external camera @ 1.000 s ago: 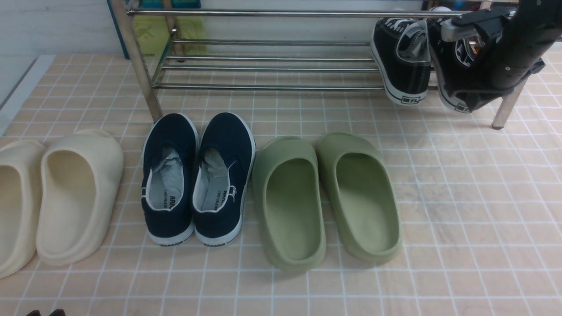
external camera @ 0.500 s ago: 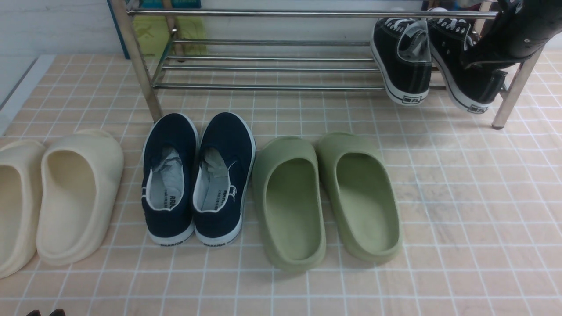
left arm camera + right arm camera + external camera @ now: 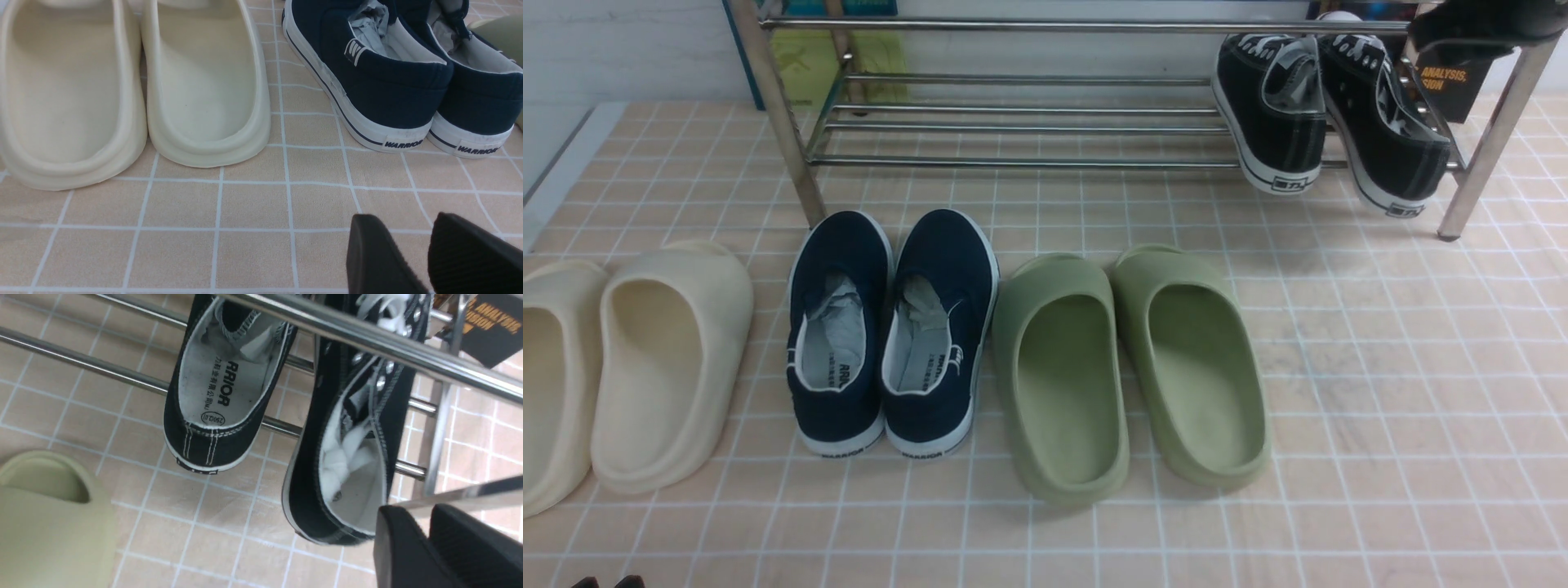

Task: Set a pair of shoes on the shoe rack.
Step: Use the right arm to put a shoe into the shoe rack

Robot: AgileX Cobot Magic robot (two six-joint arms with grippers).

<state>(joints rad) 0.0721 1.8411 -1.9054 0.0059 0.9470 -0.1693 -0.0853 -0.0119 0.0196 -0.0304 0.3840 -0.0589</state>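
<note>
The peach-tiled table (image 3: 1380, 392) with white grid lines carries cream foam slides (image 3: 629, 367), navy canvas slip-ons with white soles (image 3: 890, 327) and green foam slides (image 3: 1131, 367) in a row, nearer the camera than the right gripper (image 3: 429, 543), with the chrome tube rack's legs (image 3: 1474, 175) beneath it.

**Left arm idle, right arm rising, fingers part open**

The right gripper (image 3: 425, 539) rises at the front view's 1 o'clock corner, fingers opening, empty. The left gripper (image 3: 429, 245) hangs low at 7 o'clock, a narrow gap between its fingers, empty.
</note>
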